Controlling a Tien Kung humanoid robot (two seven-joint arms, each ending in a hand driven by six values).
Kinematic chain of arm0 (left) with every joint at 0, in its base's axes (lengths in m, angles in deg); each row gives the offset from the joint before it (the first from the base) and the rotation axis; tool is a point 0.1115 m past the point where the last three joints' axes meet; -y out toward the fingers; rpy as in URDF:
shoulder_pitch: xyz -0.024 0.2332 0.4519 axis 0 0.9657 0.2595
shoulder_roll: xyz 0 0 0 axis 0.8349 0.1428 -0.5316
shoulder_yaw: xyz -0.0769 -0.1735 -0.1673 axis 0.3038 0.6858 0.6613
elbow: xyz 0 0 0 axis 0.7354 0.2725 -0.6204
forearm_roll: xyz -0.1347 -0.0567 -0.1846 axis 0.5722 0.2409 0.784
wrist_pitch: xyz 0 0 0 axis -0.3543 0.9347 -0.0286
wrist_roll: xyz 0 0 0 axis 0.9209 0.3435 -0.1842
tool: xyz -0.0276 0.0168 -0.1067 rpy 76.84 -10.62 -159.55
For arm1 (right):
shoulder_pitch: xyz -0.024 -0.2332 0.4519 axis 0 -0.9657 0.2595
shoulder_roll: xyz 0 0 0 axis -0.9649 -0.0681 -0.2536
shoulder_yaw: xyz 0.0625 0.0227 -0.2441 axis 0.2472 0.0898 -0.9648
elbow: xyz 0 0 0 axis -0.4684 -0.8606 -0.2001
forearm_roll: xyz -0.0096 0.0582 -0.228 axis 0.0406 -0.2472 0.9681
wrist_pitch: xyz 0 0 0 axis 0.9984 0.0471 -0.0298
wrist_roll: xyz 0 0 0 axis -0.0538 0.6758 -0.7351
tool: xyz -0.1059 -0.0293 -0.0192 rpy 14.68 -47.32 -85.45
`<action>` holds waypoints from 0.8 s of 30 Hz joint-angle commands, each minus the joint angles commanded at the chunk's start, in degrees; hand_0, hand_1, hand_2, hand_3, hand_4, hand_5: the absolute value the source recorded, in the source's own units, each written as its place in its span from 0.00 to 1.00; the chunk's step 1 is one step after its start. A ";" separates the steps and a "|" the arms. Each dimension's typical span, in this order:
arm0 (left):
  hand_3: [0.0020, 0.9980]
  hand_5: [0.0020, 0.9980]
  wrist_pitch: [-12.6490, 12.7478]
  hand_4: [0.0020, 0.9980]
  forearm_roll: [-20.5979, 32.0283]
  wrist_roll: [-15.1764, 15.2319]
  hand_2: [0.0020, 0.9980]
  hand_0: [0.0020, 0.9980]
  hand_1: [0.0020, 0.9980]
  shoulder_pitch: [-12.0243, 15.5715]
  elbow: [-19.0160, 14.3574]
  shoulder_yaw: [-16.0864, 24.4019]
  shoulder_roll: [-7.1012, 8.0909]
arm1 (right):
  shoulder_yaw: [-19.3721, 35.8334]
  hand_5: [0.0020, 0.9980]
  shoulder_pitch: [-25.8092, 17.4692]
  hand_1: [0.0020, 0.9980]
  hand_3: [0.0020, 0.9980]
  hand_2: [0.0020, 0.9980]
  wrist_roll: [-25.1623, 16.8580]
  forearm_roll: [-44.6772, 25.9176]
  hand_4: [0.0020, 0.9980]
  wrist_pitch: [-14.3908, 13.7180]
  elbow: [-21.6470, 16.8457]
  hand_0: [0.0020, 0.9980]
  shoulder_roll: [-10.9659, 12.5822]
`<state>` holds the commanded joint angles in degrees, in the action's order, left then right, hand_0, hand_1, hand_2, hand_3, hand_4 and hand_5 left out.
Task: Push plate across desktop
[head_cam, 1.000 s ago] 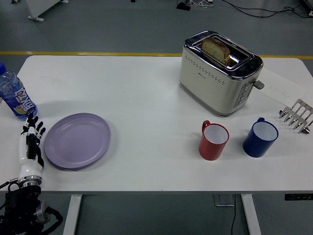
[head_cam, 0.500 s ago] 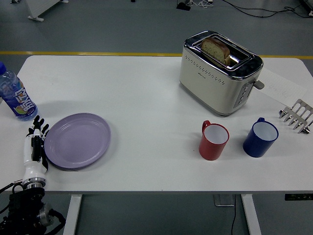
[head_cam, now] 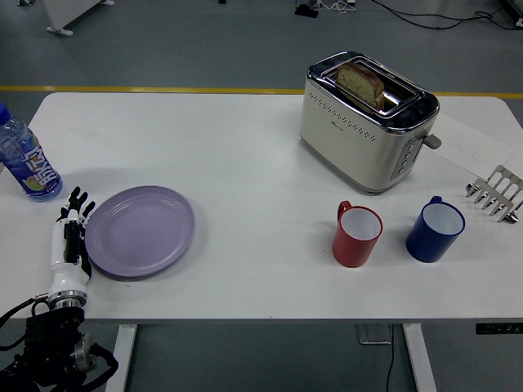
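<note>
A lilac plate (head_cam: 140, 231) lies flat on the white table (head_cam: 245, 147) at the near left. My left hand (head_cam: 72, 230), white and black with straight, slightly spread fingers, stands edge-on against the plate's left rim and holds nothing. Its black forearm comes up from the lower left corner. The right arm is out of view.
A water bottle (head_cam: 22, 157) stands at the left edge behind my hand. A toaster (head_cam: 365, 121) with bread stands at the back right. A red mug (head_cam: 357, 234) and a blue mug (head_cam: 435, 229) stand to the plate's right. A metal rack (head_cam: 497, 192) sits at the right edge.
My left hand has moved right, and the plate has slid to the right with it, by a small amount.
</note>
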<state>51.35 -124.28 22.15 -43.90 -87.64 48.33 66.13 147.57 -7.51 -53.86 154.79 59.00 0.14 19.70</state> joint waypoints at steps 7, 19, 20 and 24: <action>0.93 1.00 0.03 0.50 1.06 0.00 0.94 0.84 0.88 -1.65 0.35 -2.98 0.10 | 0.06 0.64 0.33 0.54 0.62 0.62 -0.01 0.15 0.13 0.07 0.02 0.58 0.00; 0.92 1.00 -0.17 0.49 2.45 0.00 0.93 0.83 0.88 -3.32 0.48 -6.54 0.21 | 0.31 0.64 0.64 0.54 0.62 0.62 0.07 0.74 0.13 0.28 0.01 0.58 0.00; 0.92 1.00 -0.20 0.49 2.57 0.00 0.93 0.83 0.88 -3.37 0.47 -6.69 0.24 | 0.30 0.64 0.65 0.54 0.62 0.62 0.08 0.73 0.13 0.29 0.01 0.58 0.00; 0.92 1.00 -0.34 0.49 3.01 0.00 0.93 0.83 0.87 -3.66 0.36 -7.63 0.40 | 0.34 0.64 0.67 0.54 0.62 0.62 0.11 0.85 0.13 0.34 0.01 0.58 0.00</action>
<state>51.01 -121.27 22.15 -47.57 -87.28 40.70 66.53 147.91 -6.83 -53.75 155.64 59.35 0.14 19.70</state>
